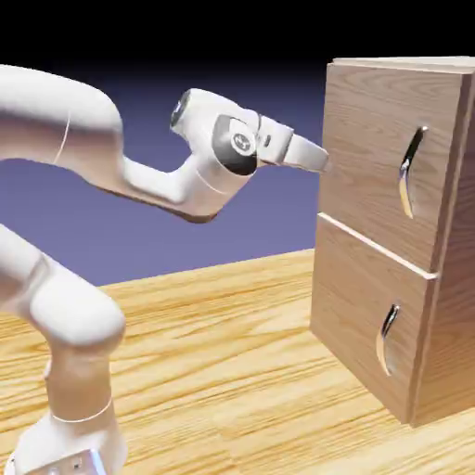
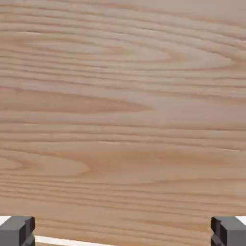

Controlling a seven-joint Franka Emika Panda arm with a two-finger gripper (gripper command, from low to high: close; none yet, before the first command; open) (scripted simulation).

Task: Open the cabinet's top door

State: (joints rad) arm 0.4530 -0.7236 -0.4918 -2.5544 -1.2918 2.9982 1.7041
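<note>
Fingertips [image 2: 17, 230] of my tool [image 2: 123, 231] stand wide apart, with wood grain filling the hand view beyond them. I have the tool near the top door [image 1: 385, 158], away from its curved handle [image 1: 410, 173]. That door sits shut above the lower door [image 1: 369, 306] on my cabinet [image 1: 450, 269].

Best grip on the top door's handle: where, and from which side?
Upper door's curved chrome handle: I'd take its middle from the front, fingers one on each side. It runs near upright and seems to bow out from the wood.
</note>
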